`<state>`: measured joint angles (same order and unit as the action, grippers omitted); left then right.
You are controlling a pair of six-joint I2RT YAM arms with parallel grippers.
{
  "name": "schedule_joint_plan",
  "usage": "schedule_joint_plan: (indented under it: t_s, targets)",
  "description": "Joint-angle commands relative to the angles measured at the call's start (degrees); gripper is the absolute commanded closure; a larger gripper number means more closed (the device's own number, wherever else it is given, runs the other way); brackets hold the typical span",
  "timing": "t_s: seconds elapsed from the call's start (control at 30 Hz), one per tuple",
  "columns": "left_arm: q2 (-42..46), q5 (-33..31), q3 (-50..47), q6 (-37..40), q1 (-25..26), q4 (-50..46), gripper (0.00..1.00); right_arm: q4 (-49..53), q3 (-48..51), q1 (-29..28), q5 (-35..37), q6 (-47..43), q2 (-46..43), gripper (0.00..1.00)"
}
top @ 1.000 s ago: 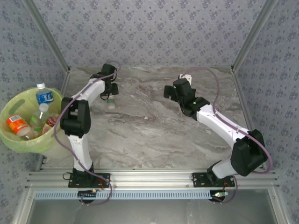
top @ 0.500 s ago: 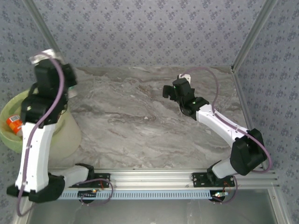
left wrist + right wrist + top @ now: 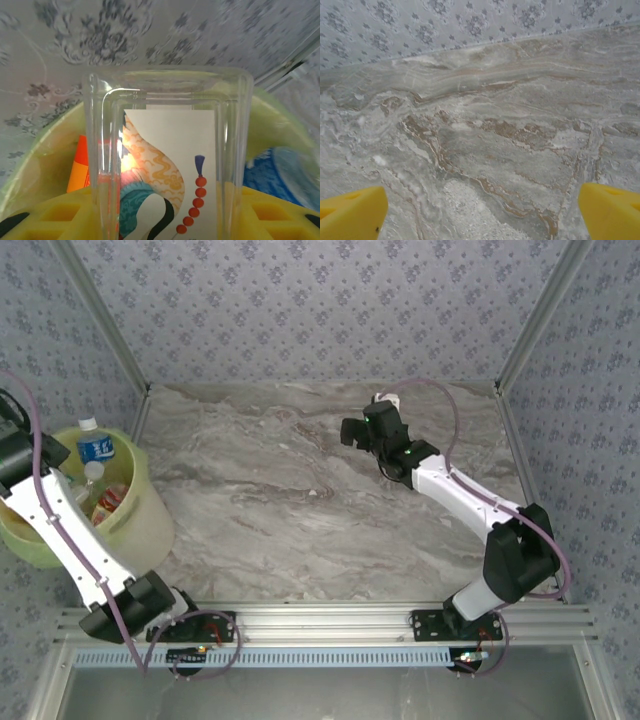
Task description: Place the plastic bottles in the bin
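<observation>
The left tool [image 3: 167, 222] pinches a clear bottle [image 3: 165, 150] between its yellow fingers [image 3: 47, 217]. The bottle is square-shouldered, with a white label bearing orange and teal swirls and a string of red beads. In the left wrist view it sits against the open mouth of the bin [image 3: 272, 117], whose pale lime-green rim curves behind it on both sides. Down inside the bin a blue-labelled bottle [image 3: 272, 175] lies to the right and an orange-labelled one [image 3: 79, 167] to the left. From above, the bin [image 3: 145, 525] stands at the left edge of the worktop [image 3: 300, 500], holding a white-capped bottle with a blue label [image 3: 95, 445] upright near its far wall and a red-labelled bottle [image 3: 107, 502] lower down. The right tool [image 3: 480, 215] has its yellow fingers spread wide and holds nothing, poised over bare worktop toward the far right. That surface is grey marble with brown veining. Blue-grey floral wallpaper [image 3: 320, 310] covers the walls, metal posts [image 3: 535, 325] frame the corners, and an aluminium rail [image 3: 320, 625] runs along the near edge.
</observation>
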<state>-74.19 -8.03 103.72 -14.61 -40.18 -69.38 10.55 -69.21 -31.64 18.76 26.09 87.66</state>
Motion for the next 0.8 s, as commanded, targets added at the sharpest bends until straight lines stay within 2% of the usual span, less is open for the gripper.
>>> schedule_joint_plan:
  t_s: [0.0,0.07,0.13,0.27,0.37,0.4,0.53,0.63,0.7,0.77]
  targets:
    - [0.0,5.0,0.0,0.7,-3.6,-2.1,0.47,0.3,-2.8,-0.2,-0.5,-0.5,0.5,0.0]
    - [-1.6,5.2,0.6,0.1,-4.3,-2.6,0.32,0.6,-3.1,-0.4,-0.6,-0.6,0.7,0.0]
    - [-2.3,8.2,1.9,-0.4,-4.3,-3.0,0.21,0.7,-3.4,-0.6,-0.4,-0.5,0.7,0.0]
    - [-0.2,13.2,3.5,-1.8,-2.8,-1.0,0.1,1.5,-3.4,-0.9,0.5,-0.6,0.3,0.0]
    - [2.1,13.3,5.7,-3.1,2.8,-0.5,0.07,1.7,-2.7,-1.2,1.3,-0.7,-0.2,0.0]
    - [3.3,13.6,5.8,-3.9,5.9,0.3,0.06,1.6,-2.4,-1.1,1.8,-0.7,-0.4,0.0]
    - [10.1,12.4,-0.8,-6.9,26.8,11.5,0.01,0.6,-0.7,-1.0,3.8,-1.2,-2.0,0.0]
    - [13.6,7.4,-8.9,-7.4,40.8,21.8,0.01,1.1,0.3,-0.4,6.3,-2.3,-4.0,0.0]
    - [13.3,2.4,-12.8,-6.4,47.9,25.6,0.0,1.7,0.4,0.4,8.1,-3.1,-5.9,0.0]
    - [11.8,-0.5,-17.0,-5.3,52.8,29.8,0.01,2.0,3.6,1.5,9.5,-4.0,-7.9,0.0]
